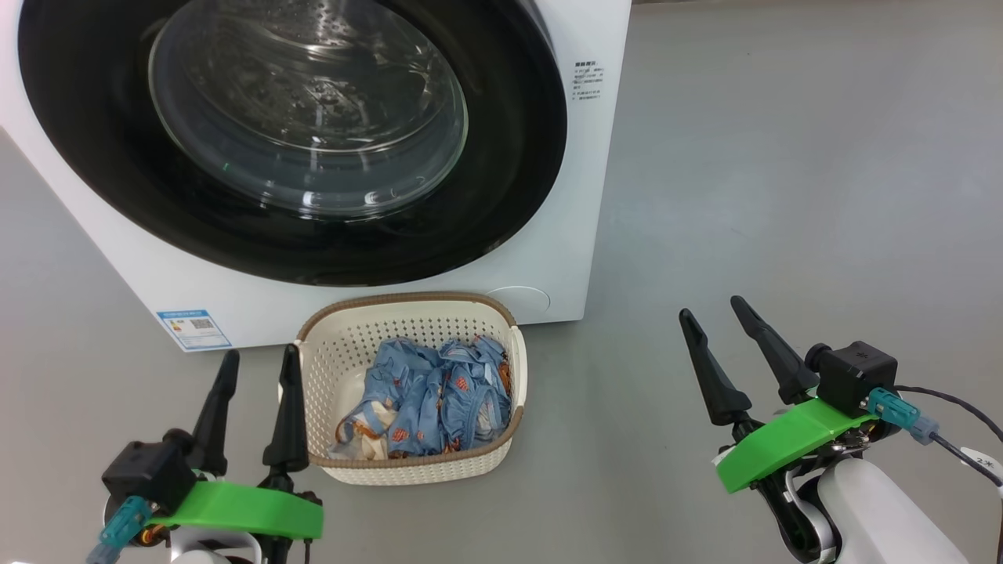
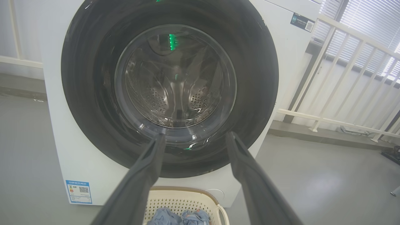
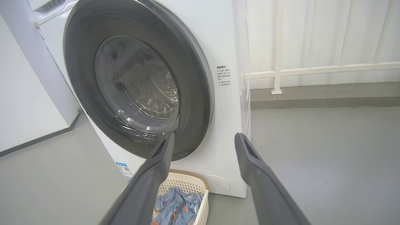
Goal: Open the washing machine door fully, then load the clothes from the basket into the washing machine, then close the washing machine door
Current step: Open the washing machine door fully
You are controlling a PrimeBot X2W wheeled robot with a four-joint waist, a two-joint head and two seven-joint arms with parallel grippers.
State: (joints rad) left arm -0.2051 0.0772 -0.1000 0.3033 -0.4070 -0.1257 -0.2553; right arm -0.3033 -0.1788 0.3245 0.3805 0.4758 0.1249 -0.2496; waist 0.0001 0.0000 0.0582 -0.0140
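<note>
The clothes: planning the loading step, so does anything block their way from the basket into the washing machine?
Yes. The washing machine door is shut across the opening, just behind the basket holding the clothes. Nothing else visible blocks the way.

The smooth grey floor (image 1: pixel 783 172) carries two things directly: the white washing machine (image 1: pixel 576 196), standing toward eleven o'clock in the head view, and the cream basket (image 1: pixel 345 352), set at six o'clock from it, just beside its front.
</note>
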